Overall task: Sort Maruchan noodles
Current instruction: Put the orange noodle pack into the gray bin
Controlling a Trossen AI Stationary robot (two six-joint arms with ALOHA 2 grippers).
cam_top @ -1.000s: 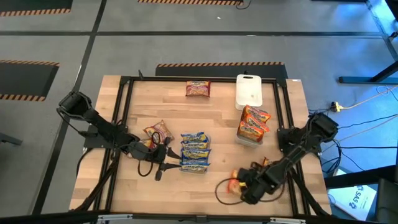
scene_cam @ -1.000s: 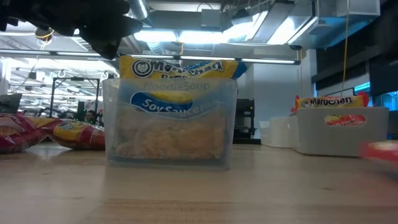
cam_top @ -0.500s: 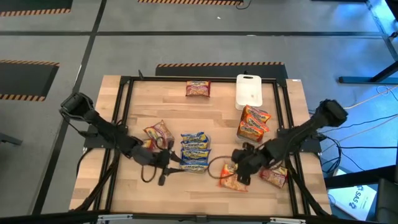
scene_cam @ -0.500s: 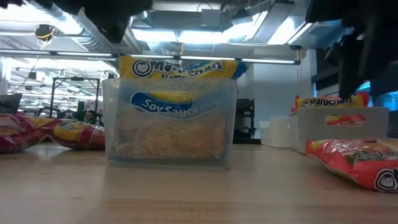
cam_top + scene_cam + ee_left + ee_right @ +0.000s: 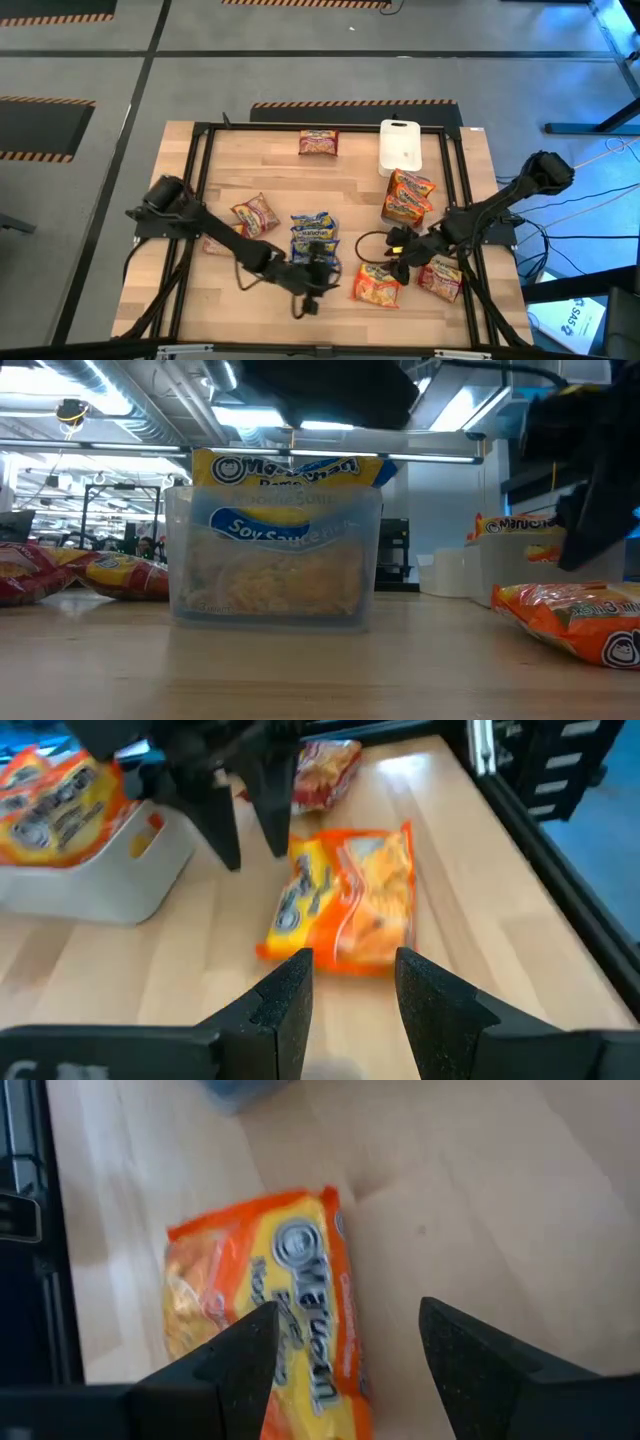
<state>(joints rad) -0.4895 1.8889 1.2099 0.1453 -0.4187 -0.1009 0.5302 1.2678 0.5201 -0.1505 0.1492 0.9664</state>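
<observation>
An orange packet point(image 5: 377, 283) lies flat on the desk point(image 5: 270, 170) near the front edge, with nothing gripping it. In the left wrist view the same packet point(image 5: 350, 900) sits just ahead of the left hand point(image 5: 352, 982), whose fingers stand apart at a middling width with nothing between them. In the high view the left hand point(image 5: 312, 282) hovers beside the blue packets point(image 5: 313, 240), which stand stacked in a clear tub point(image 5: 270, 555) at the desk's middle; the low view shows a "Soy Sauce" label through the tub wall.

The right hand point(image 5: 403, 250) hangs just above and beside the orange packet, its fingers open fairly wide and empty; the right wrist view looks down on the packet point(image 5: 275, 1310) between them. In the low view that packet point(image 5: 570, 620) lies on the wood at the right.

A red packet point(image 5: 440, 278) lies close by on the right, near the frame rail. More orange packets point(image 5: 407, 196) fill a second tub point(image 5: 395, 224) behind the right hand, and an empty white tub stands beyond it. Another packet point(image 5: 318, 143) lies alone at the far edge, and two more point(image 5: 254, 213) lie left of the blue stack.
</observation>
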